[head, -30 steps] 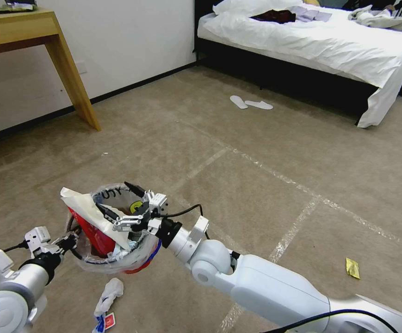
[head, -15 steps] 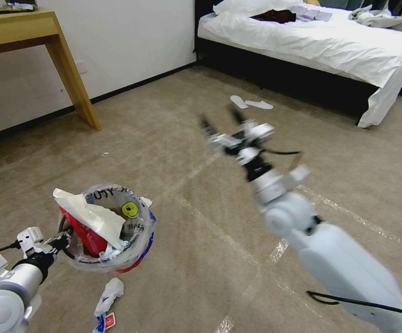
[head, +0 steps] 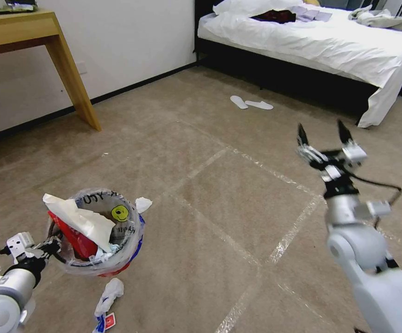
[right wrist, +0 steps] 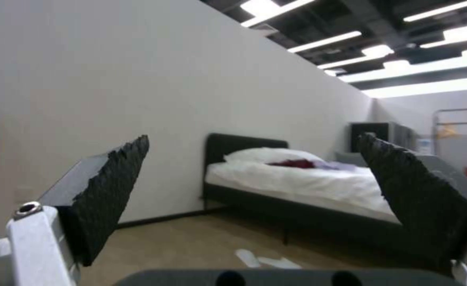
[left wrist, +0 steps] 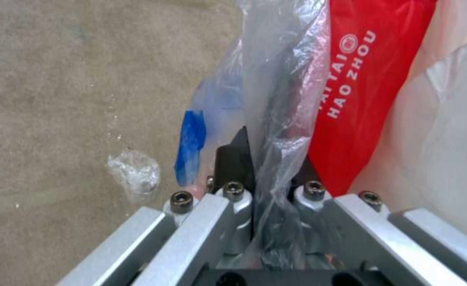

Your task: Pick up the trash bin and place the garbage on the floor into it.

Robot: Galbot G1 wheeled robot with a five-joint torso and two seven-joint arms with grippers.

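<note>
The beige-grey short-pile carpet floor (head: 238, 152) runs flat across the room, crossed by shiny clear tape lines (head: 298, 217) that form a grid. Beyond the tape grid stands a low bed (head: 330, 46) with rumpled white sheets on a dark frame, and two flat white slipper soles (head: 250, 103) lie on the carpet just in front of it. Against the white wall, well apart from the bed, stands a pale wooden counter (head: 34, 32) with a slanted leg.

The small round red trash bin (head: 96, 231), lined with a crinkled clear plastic bag, sits upright with its mouth facing up, nearer the robot than the counter. A yellow smiley sticker (head: 119, 213) and black handwriting show on its inner wall. A stiff white paper sheet (head: 78, 218) and a glossy red wrapper (head: 73, 238) jut out above the rim, tilted away from the sticker.

The left pincer (head: 52, 244) is closed on the bin's rim and liner, on the side away from the bed; in the left wrist view its fingers (left wrist: 233, 163) pinch the clear film. The right pincer (head: 322, 133) hangs in the air over the tape grid, well apart from the bin, tips up, spread wide and empty.

Just beside the bin, on the robot's side, lies a crumpled white tissue (head: 109, 294) with a red-white packet (head: 109, 320). A small white scrap (head: 143, 204) lies by the bin's far side.
</note>
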